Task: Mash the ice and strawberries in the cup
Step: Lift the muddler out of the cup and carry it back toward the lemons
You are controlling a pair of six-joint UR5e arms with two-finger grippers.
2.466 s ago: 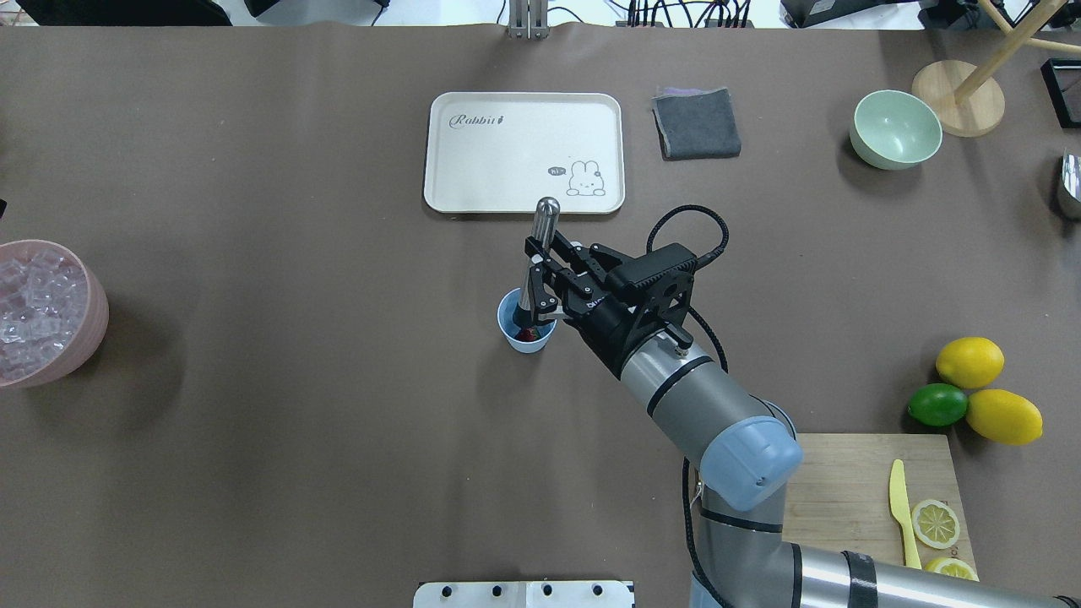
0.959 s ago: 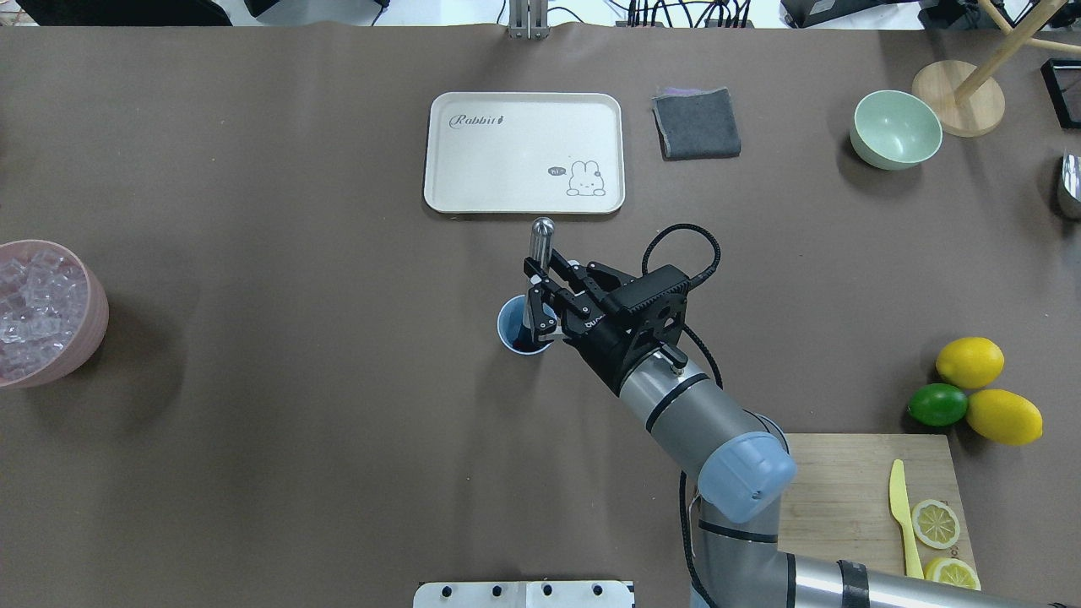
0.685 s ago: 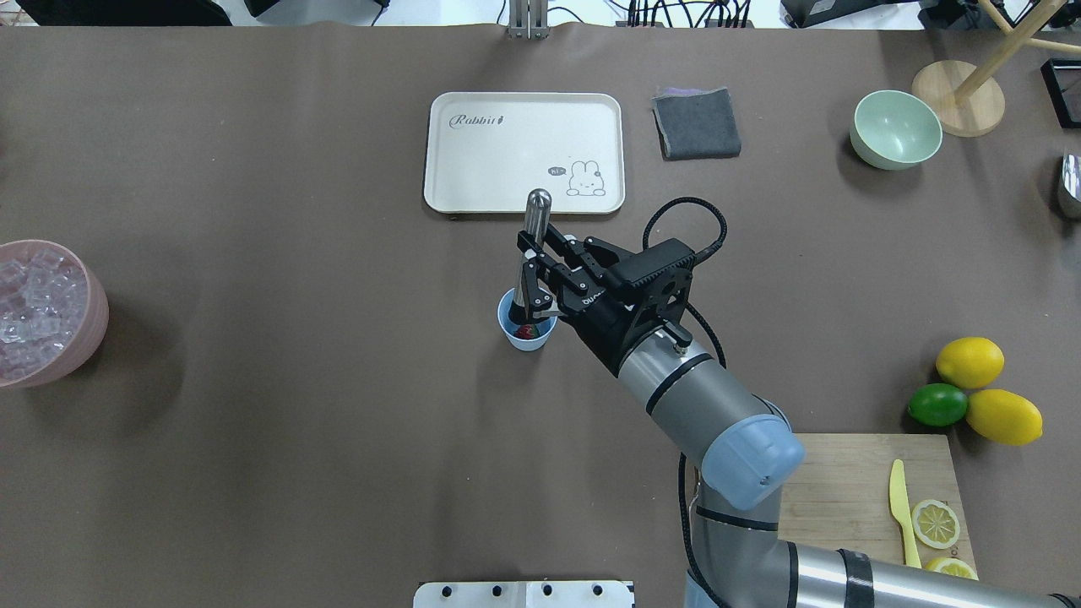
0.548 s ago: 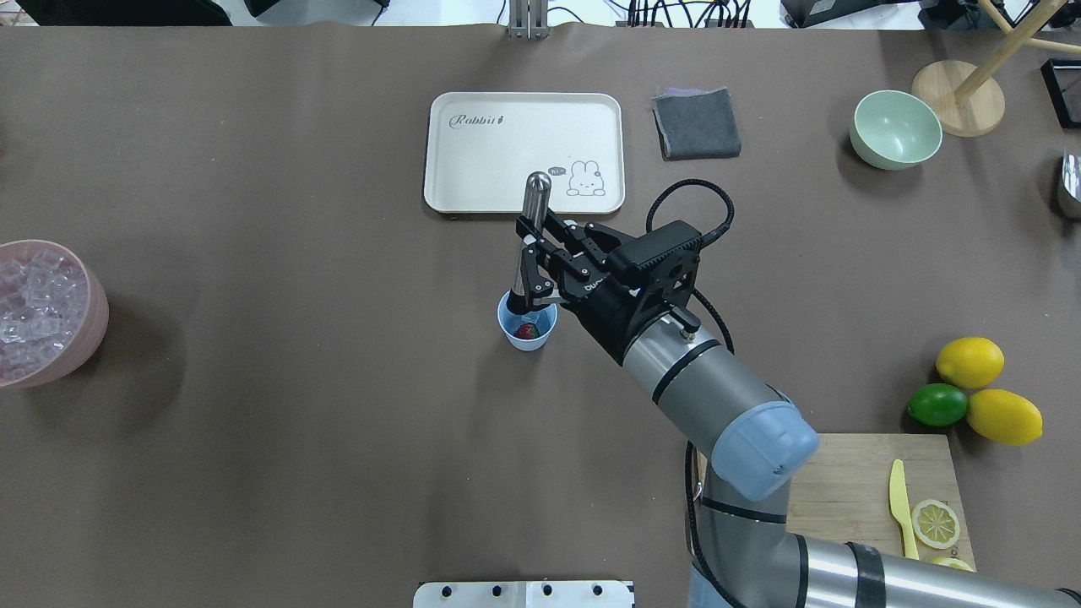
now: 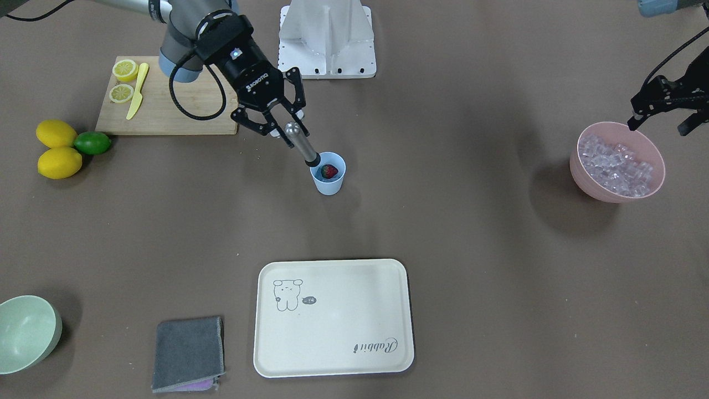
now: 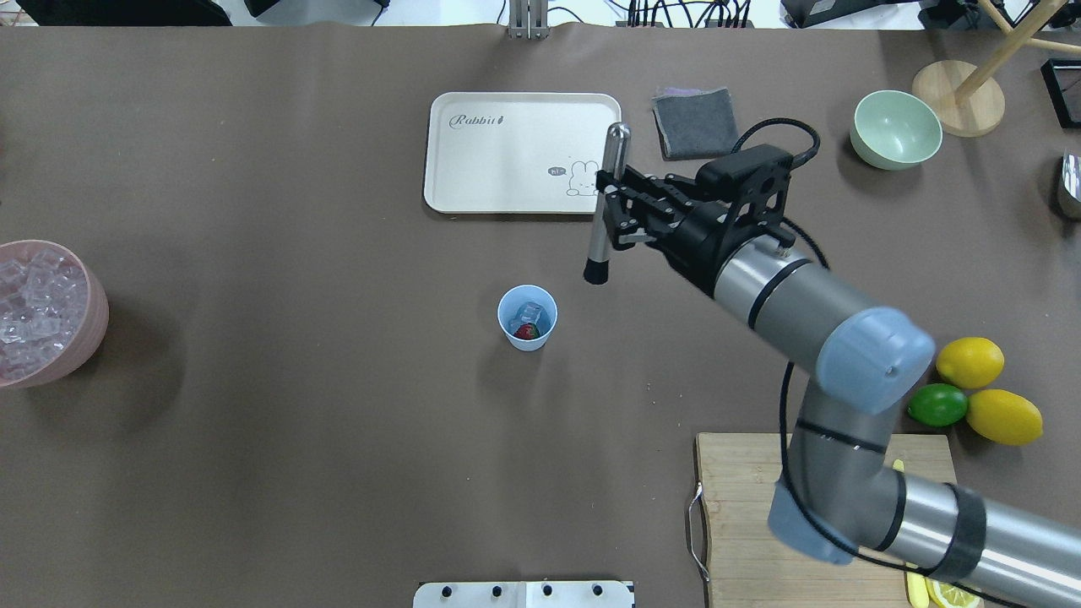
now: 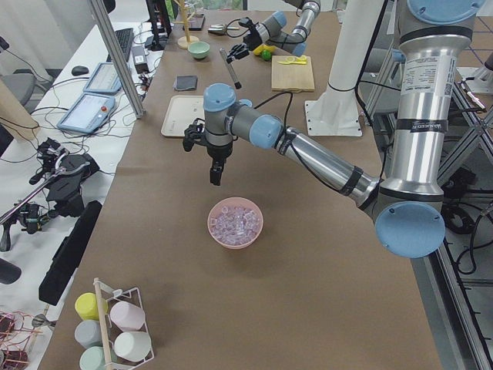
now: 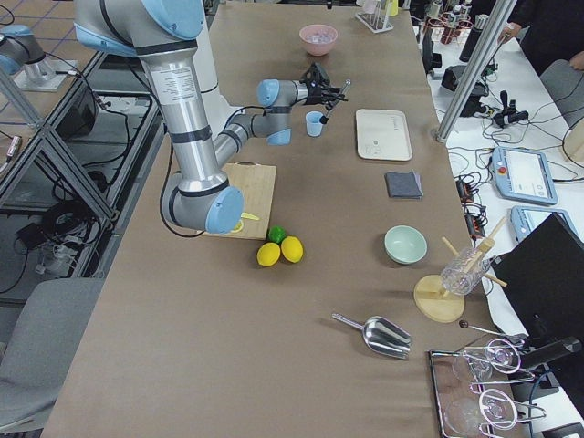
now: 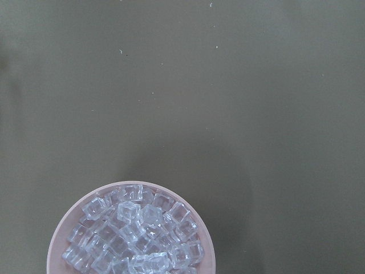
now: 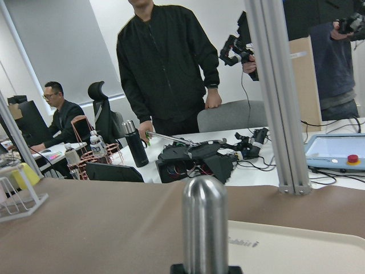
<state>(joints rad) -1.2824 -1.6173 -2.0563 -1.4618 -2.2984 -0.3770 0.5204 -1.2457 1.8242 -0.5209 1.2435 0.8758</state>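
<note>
Muddler held clear of the cup.
Right gripper is clamped on the steel muddler, black tip down and outside the rim. Left gripper hangs with fingers spread over a pink bowl of ice. The blue cup, mid-table, holds a strawberry and an ice cube.

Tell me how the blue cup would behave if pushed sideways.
Probably tips or slides easily: the cup is small, tapered to a narrow base, and nothing grips it. Its load, one strawberry and ice, likely adds little weight.
</note>
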